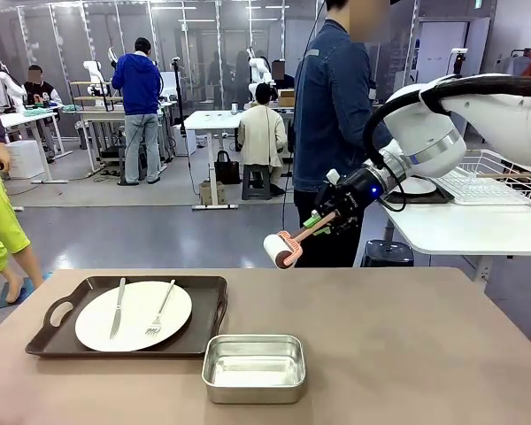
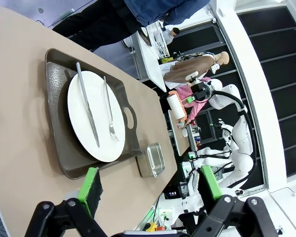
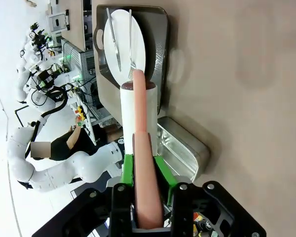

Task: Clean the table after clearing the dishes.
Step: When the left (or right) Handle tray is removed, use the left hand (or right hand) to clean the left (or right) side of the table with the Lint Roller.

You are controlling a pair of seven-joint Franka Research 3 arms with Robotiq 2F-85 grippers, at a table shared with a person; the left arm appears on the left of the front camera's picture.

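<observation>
1. The left claw [image 2: 150,183] hangs released above the desk [image 2: 19,148], its green pads [image 2: 92,183] wide apart. One pad covers a near corner of the tray [image 2: 56,143].
2. On the desk's left part lies the dark handled tray with a white plate [image 1: 133,323] on it. A knife [image 1: 118,308] rests on the plate's left half and a fork [image 1: 161,310] on its right half, both pointing near to far.
3. A steel pan [image 1: 253,367] sits just right of the tray, close to the desk's near edge. It overlaps the tray's near right corner, so I cannot tell whether they touch.
4. Right of the middle, near the far edge, a roller [image 1: 279,251] with a white drum and pink frame is in the air. The right claw [image 1: 323,221] is clenched on its pink handle. In the right wrist view the drum hides part of the plate and tray.
5. A person [image 1: 332,133] stands at the far side, partly behind the right arm, which the picture's right edge cuts off.
</observation>
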